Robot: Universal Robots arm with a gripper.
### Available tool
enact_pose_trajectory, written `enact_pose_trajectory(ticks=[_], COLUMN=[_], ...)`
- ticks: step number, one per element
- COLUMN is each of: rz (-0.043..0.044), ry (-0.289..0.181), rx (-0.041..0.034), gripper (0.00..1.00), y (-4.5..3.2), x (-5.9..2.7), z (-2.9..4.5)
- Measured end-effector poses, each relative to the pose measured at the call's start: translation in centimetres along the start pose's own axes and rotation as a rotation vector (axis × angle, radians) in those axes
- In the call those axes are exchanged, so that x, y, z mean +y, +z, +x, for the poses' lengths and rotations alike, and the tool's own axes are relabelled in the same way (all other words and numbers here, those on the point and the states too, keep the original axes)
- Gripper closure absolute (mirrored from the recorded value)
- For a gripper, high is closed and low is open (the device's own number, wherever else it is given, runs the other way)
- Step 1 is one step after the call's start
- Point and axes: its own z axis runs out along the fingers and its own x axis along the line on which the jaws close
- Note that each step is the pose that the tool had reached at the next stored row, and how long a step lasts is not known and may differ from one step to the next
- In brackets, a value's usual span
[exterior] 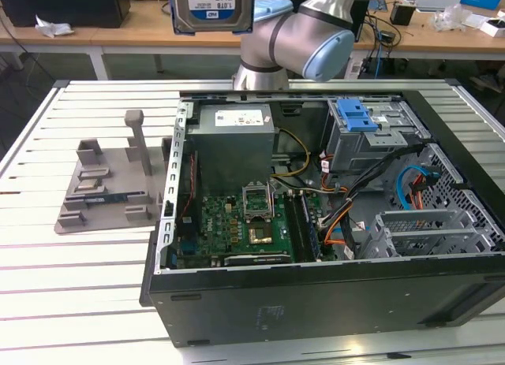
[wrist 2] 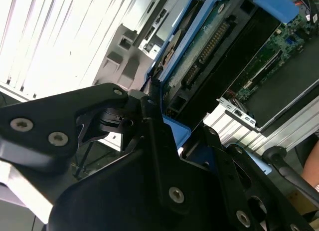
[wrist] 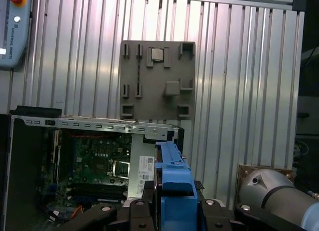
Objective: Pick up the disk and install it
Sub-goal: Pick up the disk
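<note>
– Entry one, starting off the exterior view's left of the case?
– A grey moulded plastic fixture tray (exterior: 106,188) lay on the white slatted metal table (exterior: 47,286). It was just beside the open black computer case (exterior: 316,302), outside its left wall.

– And inside the case, going rightward?
– First came a large grey power-supply box with a white sticker (exterior: 235,140), with a green motherboard (exterior: 229,227) on its near side. Further right, a blue plastic latch with a ribbed top (exterior: 355,114) sat on a grey metal drive cage (exterior: 379,140) in the case's far right corner.

– The disk?
– It was a flat silver metal hard drive with a white-and-blue label and blue carrier rails (exterior: 211,9). It hung well above the case's far edge, over the power-supply box and touching nothing inside.

– The gripper?
– The black gripper (wrist 2: 160,109) was clamped on the disk, pinching a blue rail. In the first wrist view the disk (wrist: 174,173) stood edge-on, reaching out from the gripper toward the case.

– The deciding relation?
– By my judgement, the drive cage lay lower than the disk and toward the exterior view's right of it.
</note>
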Motion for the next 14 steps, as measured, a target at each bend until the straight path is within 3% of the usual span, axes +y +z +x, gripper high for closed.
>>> enact_pose_trajectory(ticks=[5,14], rz=[0.0002,0.0002], ry=[0.0,0.0], rx=[-0.0001,-0.0002], gripper=[0.63,0.63], y=[0.1,0.29], x=[-0.98,-1.06], z=[0.09,0.73])
